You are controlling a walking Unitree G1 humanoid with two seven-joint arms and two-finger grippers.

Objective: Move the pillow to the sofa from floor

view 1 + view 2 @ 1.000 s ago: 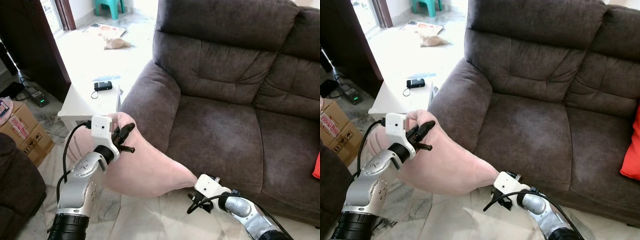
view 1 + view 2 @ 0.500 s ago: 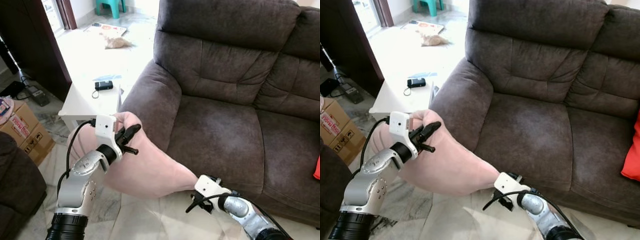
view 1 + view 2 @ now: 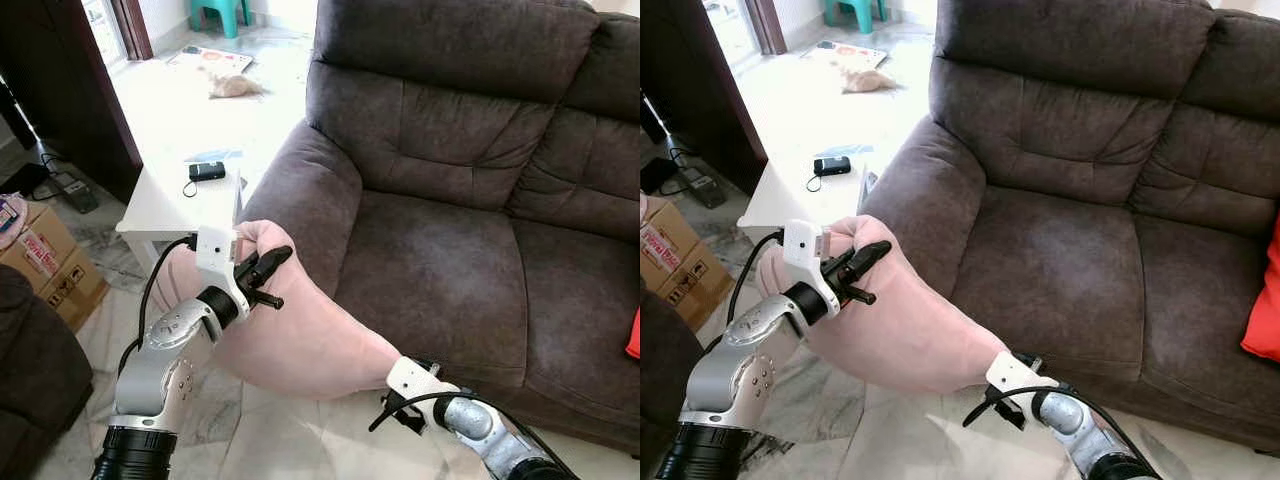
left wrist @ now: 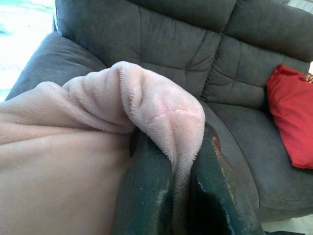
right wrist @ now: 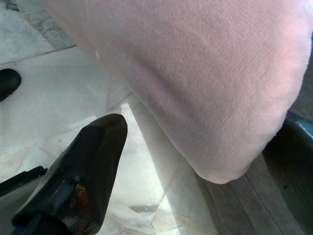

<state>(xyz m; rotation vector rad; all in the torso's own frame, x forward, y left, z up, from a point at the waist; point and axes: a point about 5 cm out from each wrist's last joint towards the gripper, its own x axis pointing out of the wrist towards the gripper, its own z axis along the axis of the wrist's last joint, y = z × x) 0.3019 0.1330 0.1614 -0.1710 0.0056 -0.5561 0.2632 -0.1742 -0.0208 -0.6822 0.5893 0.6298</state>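
My left gripper (image 4: 178, 171) pinches only a pillow (image 3: 300, 335) corner fold; right gripper (image 5: 195, 161) spread, unloaded. Risk: plush slips before sofa (image 3: 450, 270).

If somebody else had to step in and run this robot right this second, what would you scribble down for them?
Left gripper: shut on a fold of the pink pillow, holding it up in front of the sofa's armrest.
Right gripper: open, its fingers on either side of the pillow's lower corner near the sofa's front edge, not closed on it.
Pillow: off the floor, hanging between the two arms, not yet on the sofa.
Done: pillow picked up.
Left: carry it over the seat cushion, set it down, let go. A red cushion lies at the sofa's far end; the near seat looks free.
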